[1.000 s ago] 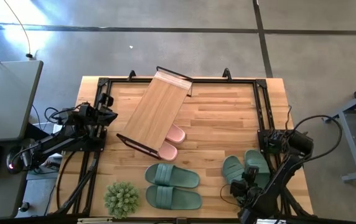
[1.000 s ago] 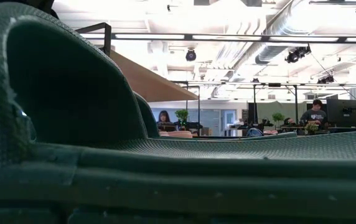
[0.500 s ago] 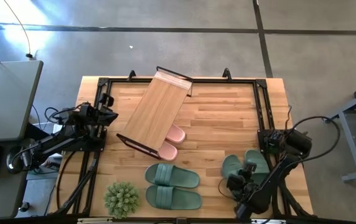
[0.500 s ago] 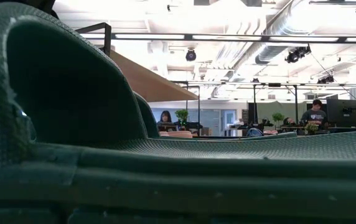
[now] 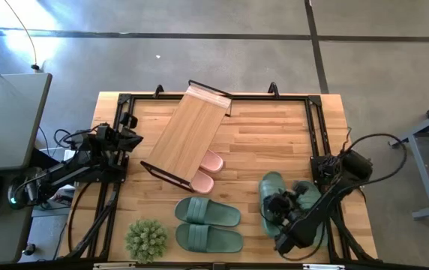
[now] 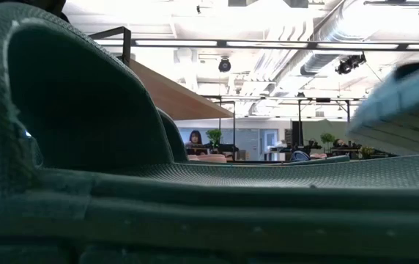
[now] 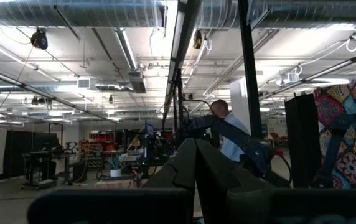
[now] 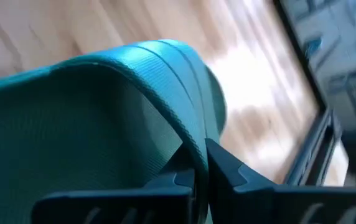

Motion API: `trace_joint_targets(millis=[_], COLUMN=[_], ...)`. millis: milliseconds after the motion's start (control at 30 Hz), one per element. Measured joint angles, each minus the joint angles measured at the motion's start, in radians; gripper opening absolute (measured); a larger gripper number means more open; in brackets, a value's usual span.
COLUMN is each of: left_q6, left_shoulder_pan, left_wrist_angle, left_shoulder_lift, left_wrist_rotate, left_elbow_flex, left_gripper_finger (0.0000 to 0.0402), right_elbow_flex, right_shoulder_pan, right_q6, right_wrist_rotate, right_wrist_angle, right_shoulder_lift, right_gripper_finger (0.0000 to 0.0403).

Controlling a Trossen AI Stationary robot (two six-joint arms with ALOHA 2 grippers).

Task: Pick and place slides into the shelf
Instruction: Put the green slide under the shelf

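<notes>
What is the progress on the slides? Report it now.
Done: the pink pair lies under the shelf, heels poking out. In hand: the right gripper is shut on the strap of a green slide near the table's right side, with its mate beside it. Left: that pair and the green pair at the front. The left gripper waits at the table's left edge.

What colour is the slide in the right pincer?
Sage green; the slide shows best in the right wrist view, clamped by the right pincer.
</notes>
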Motion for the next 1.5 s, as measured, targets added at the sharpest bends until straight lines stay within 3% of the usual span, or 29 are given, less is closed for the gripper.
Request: trace_joint_targets(millis=[200,333,467,567,667,833,1000,1200,1500], left_q6=[0.0,0.0,0.0,0.0,0.0,0.0,0.0,0.001,0.013], left_shoulder_pan=[0.0,0.0,0.0,0.0,0.0,0.0,0.0,0.0,0.0], left_wrist_angle=[0.001,0.001,0.002,0.002,0.001,0.002,0.001,0.001,0.0], left_shoulder_lift=[0.0,0.0,0.0,0.0,0.0,0.0,0.0,0.0,0.0], left_wrist_rotate=[0.0,0.0,0.0,0.0,0.0,0.0,-0.001,-0.044,-0.099], left_elbow_flex=[0.0,0.0,0.0,0.0,0.0,0.0,0.0,0.0,0.0], left_gripper_finger=[0.0001,0.0001,0.0001,0.0001,0.0001,0.0001,0.0001,0.0001,0.0001], right_elbow_flex=[0.005,0.005,0.006,0.006,0.005,-0.061,-0.2,-0.395,-0.571], right_shoulder_pan=[-0.155,-0.262,-0.381,-0.473,-0.58,-0.784,-0.907,-0.952,-1.008], right_q6=[-0.149,-0.307,-0.583,-0.887,-1.255,-1.742,-1.979,-2.192,-2.256], right_wrist_rotate=[0.156,0.313,0.358,0.351,0.279,-0.012,-0.102,-0.214,-0.326], right_wrist_angle=[-0.011,-0.009,0.011,0.144,0.372,0.699,0.878,1.243,1.526], right_shoulder_lift=[-0.051,-0.118,-0.223,-0.307,-0.367,-0.417,-0.418,-0.418,-0.418], right_gripper_finger=[0.0001,0.0001,0.0001,0.0,0.0,0.0,0.0,0.0,0.0])
